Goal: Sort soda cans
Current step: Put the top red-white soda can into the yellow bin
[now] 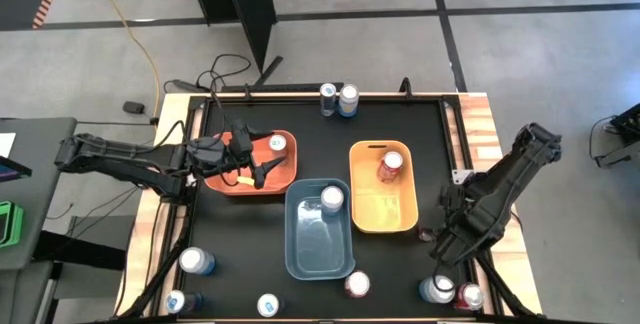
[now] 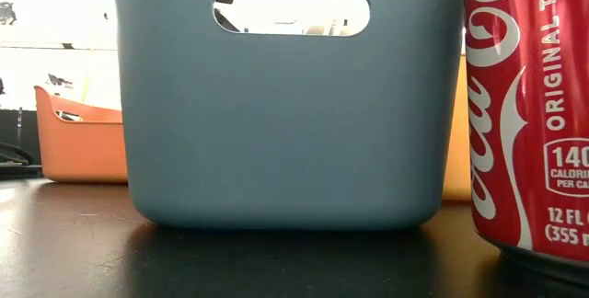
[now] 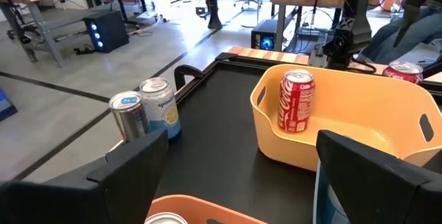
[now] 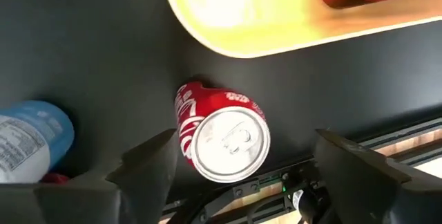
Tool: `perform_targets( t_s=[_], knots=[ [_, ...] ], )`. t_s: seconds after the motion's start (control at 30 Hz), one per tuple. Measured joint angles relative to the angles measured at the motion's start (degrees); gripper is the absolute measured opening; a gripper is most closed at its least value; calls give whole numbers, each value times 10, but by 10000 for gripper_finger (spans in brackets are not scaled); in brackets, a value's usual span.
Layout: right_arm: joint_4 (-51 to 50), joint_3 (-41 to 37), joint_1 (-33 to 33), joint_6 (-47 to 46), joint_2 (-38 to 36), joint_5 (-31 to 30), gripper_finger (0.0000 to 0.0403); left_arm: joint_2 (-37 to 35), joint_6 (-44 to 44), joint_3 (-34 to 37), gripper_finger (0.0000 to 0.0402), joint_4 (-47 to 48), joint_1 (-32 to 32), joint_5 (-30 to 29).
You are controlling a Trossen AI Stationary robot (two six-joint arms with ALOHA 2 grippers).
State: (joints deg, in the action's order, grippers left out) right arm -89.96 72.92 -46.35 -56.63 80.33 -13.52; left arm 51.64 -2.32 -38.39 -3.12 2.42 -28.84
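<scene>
Left side: left claw (image 1: 262, 171) hangs over the orange bin (image 1: 228, 182), fingers spread wide, nothing between them, touching nothing. One silver-topped can (image 1: 277, 144) stands in that bin's far corner. Loose cans stand at the near-left worktop (image 1: 240, 264) edge, two more at the far edge (image 1: 338, 99).

Middle: blue bin (image 1: 318, 249) holds one can (image 1: 331, 198); yellow bin (image 1: 383, 214) holds a red Coca-Cola can (image 1: 390, 165). Another red can (image 1: 357, 284) stands just in front of the blue bin.

Right side: right claw (image 4: 238, 175) sits low at the near-right corner, fingers wide apart, straddling an upright red Coca-Cola can (image 4: 221, 137) without closing on it. No contact that I can see. A blue-and-white can (image 4: 31, 144) lies near it.

Handling, my judgement: cans look rigid but thin-walled, smooth and slippery; likely heavy if full. Take hold across the mid-body, squarely, with moderate squeeze, so it neither dents nor slips.
</scene>
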Motion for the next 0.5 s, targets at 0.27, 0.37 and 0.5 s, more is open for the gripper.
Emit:
perform_targets(
  t_s=[0.27,0.37,0.5],
  knots=[
    [2,-86,3,-42,-26,72,397,0,-3,0,366,9,0,0],
    [10,-107,3,-62,-38,76,396,0,0,0,366,9,0,0],
    [34,-115,4,-63,-48,74,399,0,1,0,366,8,0,0]
  ],
)
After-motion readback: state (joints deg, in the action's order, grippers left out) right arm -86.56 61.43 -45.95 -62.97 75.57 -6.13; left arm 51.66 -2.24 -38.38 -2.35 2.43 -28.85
